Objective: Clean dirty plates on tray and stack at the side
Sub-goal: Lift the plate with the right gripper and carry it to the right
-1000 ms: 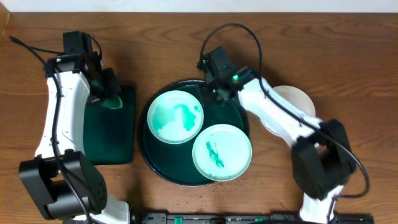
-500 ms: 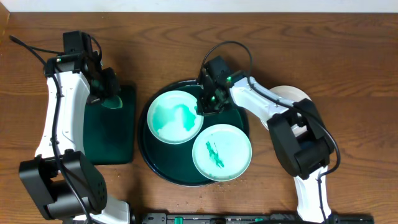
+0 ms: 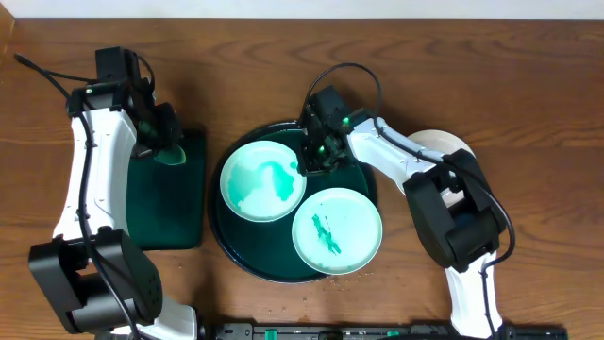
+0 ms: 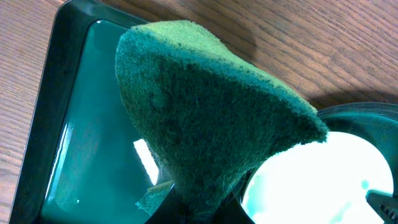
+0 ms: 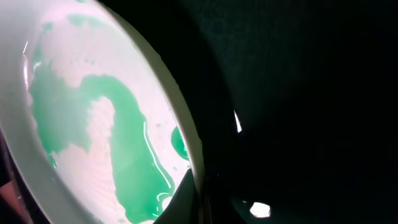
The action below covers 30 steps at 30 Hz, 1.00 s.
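Evidently little was done: two smeared plates (image 3: pixel 263 178) lay on the tray (image 3: pixel 274 250), a third plate (image 3: pixel 451 144) sat beside it on the worktop (image 3: pixel 283 57), the left hand (image 3: pixel 162 142) clenched a sponge (image 4: pixel 205 118) above the small tray (image 3: pixel 170 208), and the right hand (image 3: pixel 316 159), grip unclear, was at one rim.

The overhead view looked straight down on the whole surface (image 3: pixel 283 57). The left wrist view peered rightward from close behind a green sponge (image 4: pixel 205 118) toward the smeared plate (image 4: pixel 323 177), which the right wrist view met at its rim.
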### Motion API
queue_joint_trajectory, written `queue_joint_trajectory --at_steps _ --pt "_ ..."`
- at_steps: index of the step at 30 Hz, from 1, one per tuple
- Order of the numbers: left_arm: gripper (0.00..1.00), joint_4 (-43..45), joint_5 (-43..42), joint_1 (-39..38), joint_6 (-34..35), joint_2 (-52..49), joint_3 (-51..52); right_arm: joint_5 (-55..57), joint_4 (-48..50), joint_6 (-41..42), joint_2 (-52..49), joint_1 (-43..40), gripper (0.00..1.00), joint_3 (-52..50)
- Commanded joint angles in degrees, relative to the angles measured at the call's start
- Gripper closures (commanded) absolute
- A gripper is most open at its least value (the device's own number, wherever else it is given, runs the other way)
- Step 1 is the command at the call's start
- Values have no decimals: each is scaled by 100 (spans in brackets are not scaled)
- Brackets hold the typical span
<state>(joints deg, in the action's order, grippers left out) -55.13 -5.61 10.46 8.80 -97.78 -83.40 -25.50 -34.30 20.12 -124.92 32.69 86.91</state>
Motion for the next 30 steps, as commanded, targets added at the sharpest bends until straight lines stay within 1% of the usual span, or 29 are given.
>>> queue_joint_trajectory --at_steps 1,7,15,23,26,30 --pt "92 -11 76 24 28 -31 7 584 24 -330 627 -15 99 11" --pt "93 -11 76 24 28 -31 7 2347 -177 -752 1281 282 99 11" --pt "93 -9 76 24 28 -31 7 5641 -299 -1287 1906 1172 99 11" --pt "93 -9 79 24 28 -31 7 9086 -271 -1860 2046 2273 99 11" --pt "93 -11 79 24 28 -31 7 9949 -232 -1864 2046 2568 99 11" --pt "92 -11 79 24 28 -31 9 10660 -212 -1965 2046 2837 99 11"
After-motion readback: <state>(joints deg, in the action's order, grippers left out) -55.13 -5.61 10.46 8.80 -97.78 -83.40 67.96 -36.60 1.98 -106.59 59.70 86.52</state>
